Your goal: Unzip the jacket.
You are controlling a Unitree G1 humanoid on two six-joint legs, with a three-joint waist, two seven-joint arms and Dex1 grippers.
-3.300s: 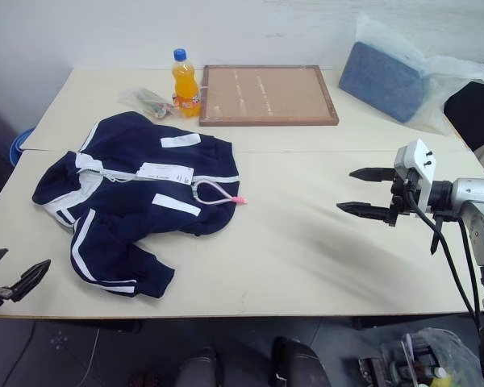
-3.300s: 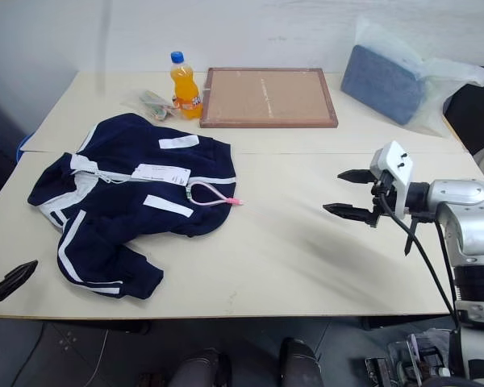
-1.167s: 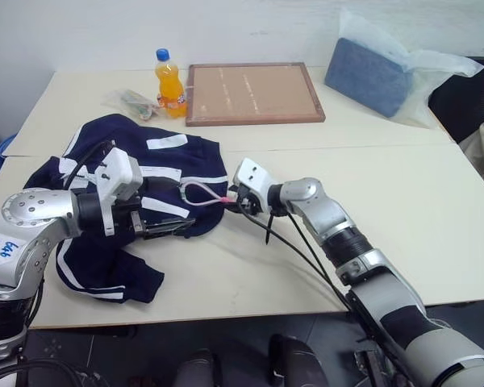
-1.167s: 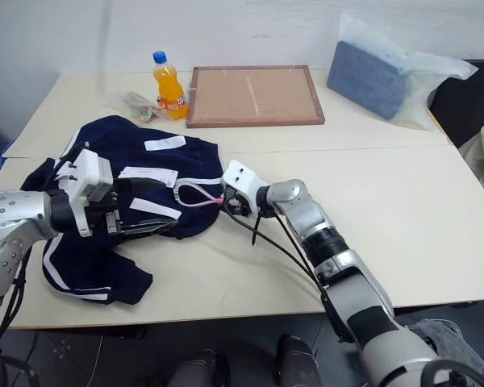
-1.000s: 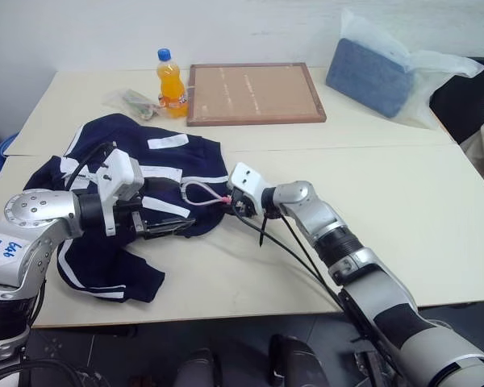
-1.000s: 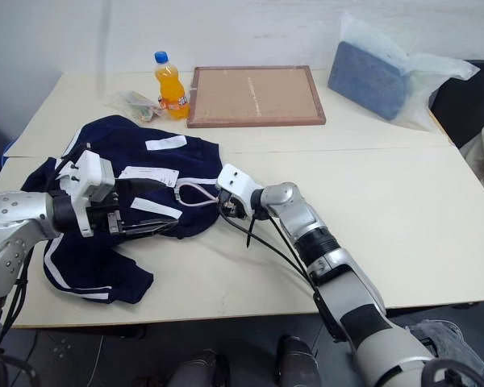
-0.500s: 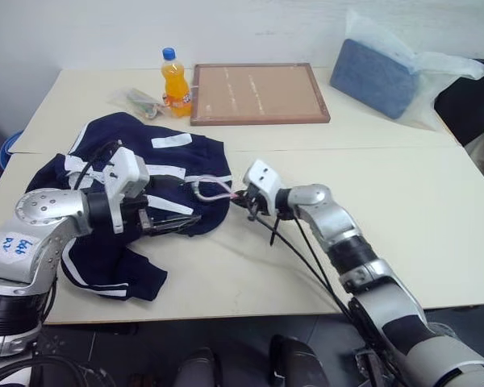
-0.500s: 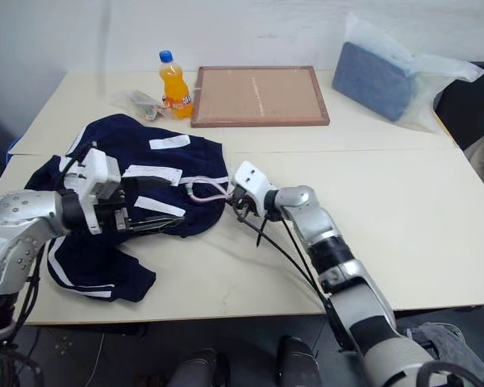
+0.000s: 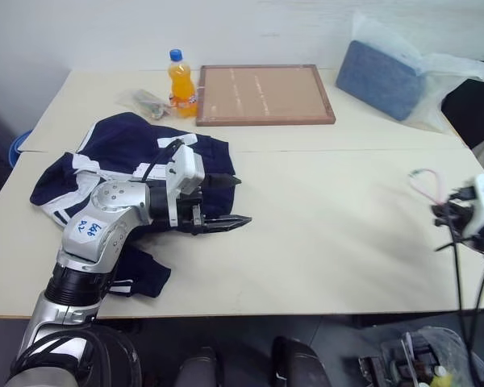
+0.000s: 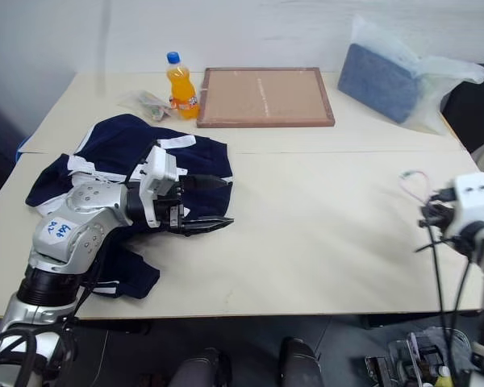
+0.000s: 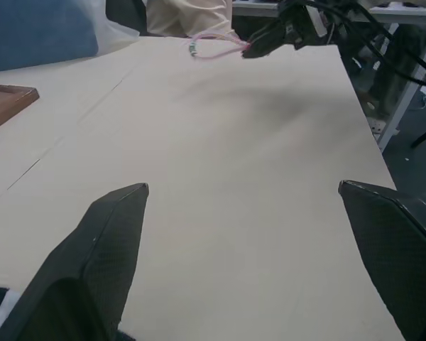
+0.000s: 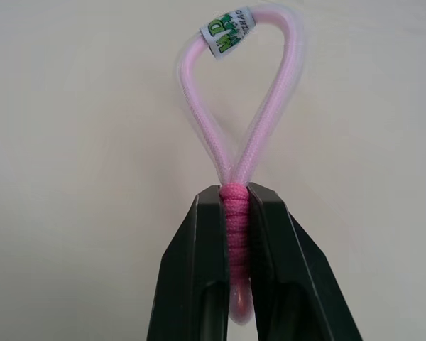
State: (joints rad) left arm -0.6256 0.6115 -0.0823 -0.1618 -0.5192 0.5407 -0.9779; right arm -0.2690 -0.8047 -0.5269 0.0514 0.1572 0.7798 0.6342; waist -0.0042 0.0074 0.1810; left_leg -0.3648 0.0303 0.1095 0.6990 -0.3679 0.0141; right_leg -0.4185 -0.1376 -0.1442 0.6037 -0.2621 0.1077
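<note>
Swung far out to the right table edge since half a second ago, right tool (image 10: 426, 216), with the pink loop (image 12: 241, 106) gone along and now well apart from the jacket (image 9: 121, 153). Pinched hard on the loop's wrapped pink stem between the black fingers (image 12: 199, 270), plain in the wrist view, small printed label at the loop's top. Slid a little rightward too, left tool (image 9: 223, 200), fingers spread wide, hovering over the jacket's right hem and poking out past it above bare table (image 9: 331, 226). Jacket itself heaped at the table's left, navy with white stripes and patches, partly hidden behind the left arm; no zipper line readable from here, so hard to say whether the front has come open. Judging by the loop torn clear and no longer joined to the cloth, looks like the pull came away rather than ran the zip, so the unzipping probably remains to be done. Jacket right under and behind the left tool, far across the table from the right one. Bottle (image 9: 181, 83), framed board (image 9: 264, 94) and bagged blue cloth (image 9: 387, 68) along the far side.
</note>
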